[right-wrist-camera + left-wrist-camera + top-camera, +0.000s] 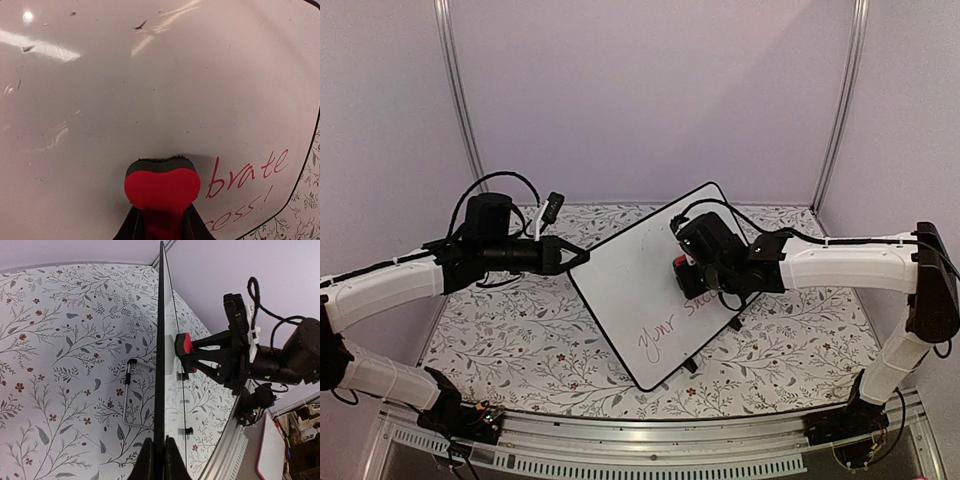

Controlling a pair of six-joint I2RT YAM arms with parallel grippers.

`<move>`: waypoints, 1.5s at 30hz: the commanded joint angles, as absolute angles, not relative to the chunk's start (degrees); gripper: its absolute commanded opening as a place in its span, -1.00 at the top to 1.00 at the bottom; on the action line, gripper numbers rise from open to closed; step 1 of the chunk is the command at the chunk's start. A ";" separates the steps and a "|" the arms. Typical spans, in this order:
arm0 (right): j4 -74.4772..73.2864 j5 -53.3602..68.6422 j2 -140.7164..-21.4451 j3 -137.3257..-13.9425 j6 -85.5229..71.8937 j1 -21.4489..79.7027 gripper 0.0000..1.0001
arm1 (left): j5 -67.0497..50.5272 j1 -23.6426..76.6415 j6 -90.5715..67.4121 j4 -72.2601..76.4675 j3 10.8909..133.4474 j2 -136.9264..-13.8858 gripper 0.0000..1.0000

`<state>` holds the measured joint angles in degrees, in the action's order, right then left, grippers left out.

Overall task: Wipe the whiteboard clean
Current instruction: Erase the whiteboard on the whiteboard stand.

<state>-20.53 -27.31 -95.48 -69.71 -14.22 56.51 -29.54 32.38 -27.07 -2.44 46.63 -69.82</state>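
Beside the eraser point(162, 186), the whiteboard point(150, 90) reads — "brate", "cess!"

The whiteboard point(632, 272) stood on the surface point(510, 340), the eraser point(681, 263) against its front face, just beside the writing point(665, 336).

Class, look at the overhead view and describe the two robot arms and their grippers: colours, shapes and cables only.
The left arm and right arm have smooth white shells on their long links, with black joints between them. The left gripper and right gripper are black, with fingers tapering to narrow tips. Thin black cables loop above the wrists.
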 commanded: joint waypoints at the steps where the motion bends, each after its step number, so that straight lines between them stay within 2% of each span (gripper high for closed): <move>1: -19.43 -26.75 -96.54 -68.77 -14.25 55.90 0.59 | -31.93 33.60 -22.41 -2.38 46.03 -70.48 1.00; 26: -18.99 -27.07 -89.71 -56.32 -19.66 55.90 0.59 | -31.90 33.57 -22.53 -2.42 46.01 -70.66 1.00; 45: -18.55 -26.52 -94.06 -64.66 -15.33 54.89 0.58 | -31.99 33.55 -22.58 -2.38 46.02 -70.58 1.00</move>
